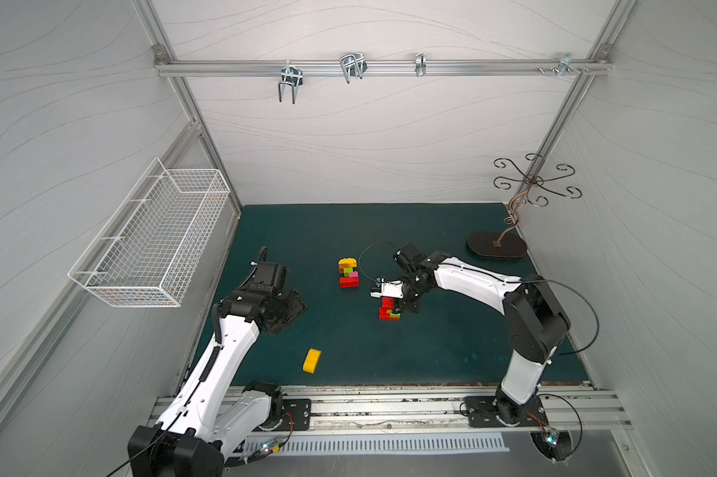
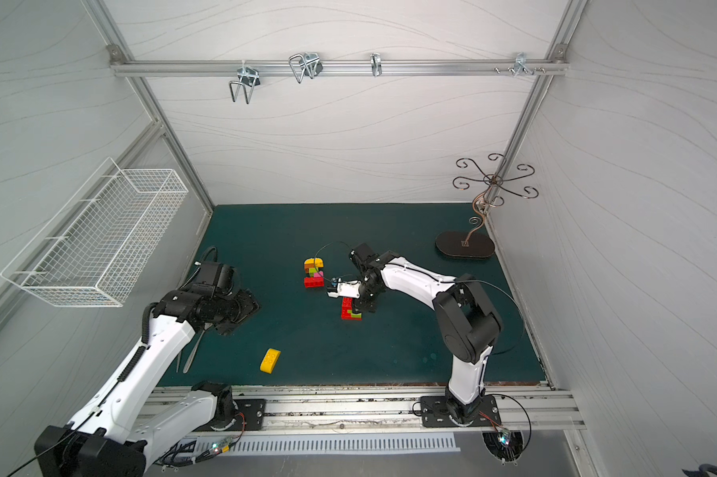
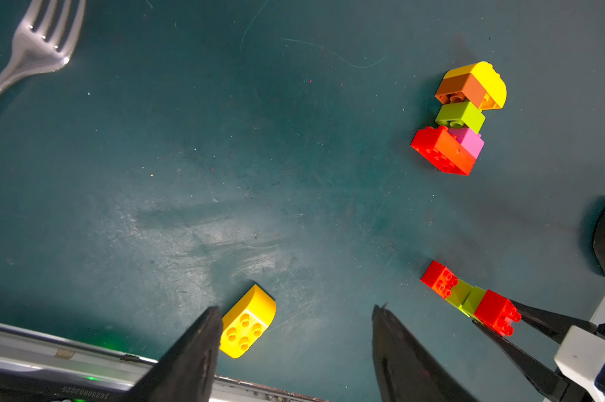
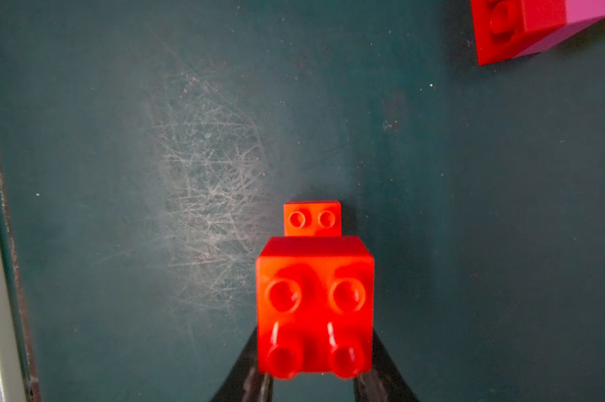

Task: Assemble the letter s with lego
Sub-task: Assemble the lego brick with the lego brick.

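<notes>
Red-green lego piece [image 4: 315, 302] pinched in right gripper [image 4: 315, 344], left gripper [image 3: 295, 309] spread empty near yellow brick [image 3: 248, 322], fork [image 3: 36, 45] apart.

You've got a joined lego run [image 1: 348, 272] lying flat mid-way across the dark green mat [image 1: 451, 338]: chunky studded plastic, yellow round-topped, orange-brown, lime green, pink, then a red oblong. Near it, a short red-lime-red lego strip [image 1: 388, 310] is pinched at one red end by the right gripper [image 4: 314, 363]. A lone yellow round-ended lego brick [image 1: 311, 360] rests studs-up, well apart.
</notes>
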